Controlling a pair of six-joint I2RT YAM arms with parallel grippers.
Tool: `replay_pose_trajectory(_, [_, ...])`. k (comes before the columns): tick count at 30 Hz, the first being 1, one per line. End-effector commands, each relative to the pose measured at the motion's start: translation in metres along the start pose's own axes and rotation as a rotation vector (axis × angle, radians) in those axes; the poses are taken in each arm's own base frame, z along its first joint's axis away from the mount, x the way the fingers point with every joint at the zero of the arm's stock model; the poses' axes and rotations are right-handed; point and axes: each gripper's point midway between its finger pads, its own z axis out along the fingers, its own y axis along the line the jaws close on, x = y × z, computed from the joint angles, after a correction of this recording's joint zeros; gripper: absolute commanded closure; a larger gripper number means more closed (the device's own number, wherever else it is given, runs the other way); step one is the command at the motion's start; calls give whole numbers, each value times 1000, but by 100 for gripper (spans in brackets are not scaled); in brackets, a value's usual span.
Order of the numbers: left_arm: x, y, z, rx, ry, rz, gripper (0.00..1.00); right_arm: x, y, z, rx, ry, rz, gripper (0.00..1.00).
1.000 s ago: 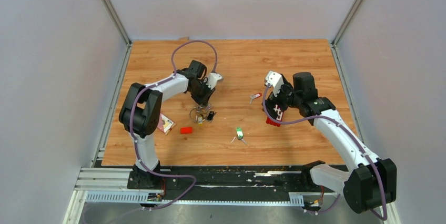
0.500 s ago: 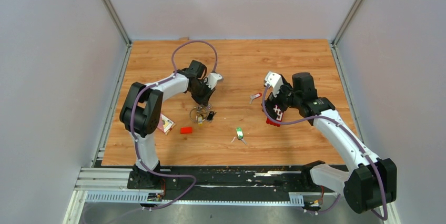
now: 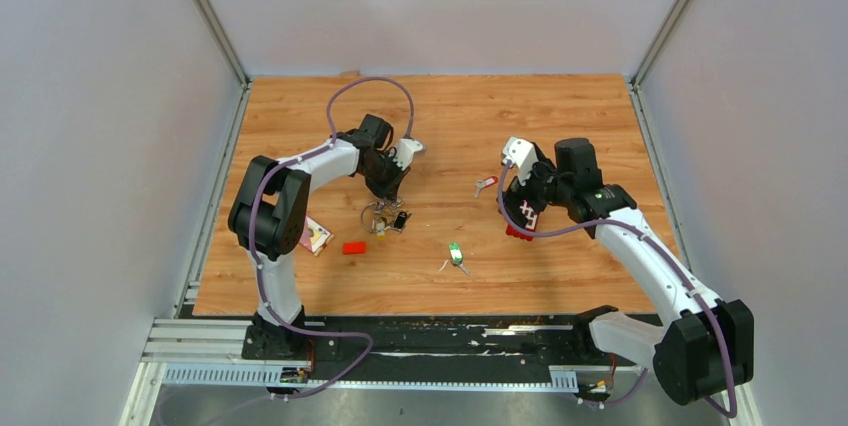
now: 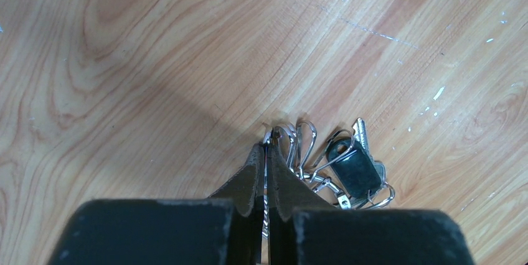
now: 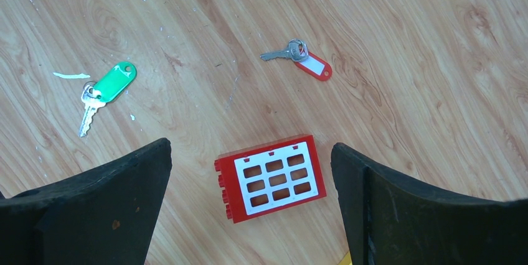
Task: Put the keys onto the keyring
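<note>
Wood table (image 3: 560, 116), left side: left gripper (image 4: 266, 153) pinched fully shut on the wire of the keyring (image 4: 303, 140), which lies flat with a black-headed key (image 4: 356, 168) among its loops. Mid-table, green-tagged key (image 5: 99, 94) loose; red-tagged key (image 5: 297, 58) beyond. Far right, right gripper (image 5: 250, 148) wide open, empty, over red block (image 5: 274, 178).

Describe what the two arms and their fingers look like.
The left arm and right arm have white link shells, black joint housings and a purple cable along each. The left fingers and right fingers are matte black, tapering wedges.
</note>
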Motion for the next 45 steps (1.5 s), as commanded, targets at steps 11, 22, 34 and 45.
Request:
replay_pose_trajectory(11, [-41, -1, -51, 15, -207, 59, 100, -46, -1, -7, -14, -117, 22, 0])
replay_pose_trajectory(22, [-87, -78, -108, 384, -425, 216, 100, -128, 22, -31, -232, -346, -17, 0])
replay_pose_trajectory(34, [-94, -152, -153, 569, -554, 369, 100, -151, 70, -6, -481, -422, 0, 39])
replay_pose_trajectory(45, [-96, -186, -170, 514, -649, 476, 100, -151, 97, 1, -578, -408, 0, 45])
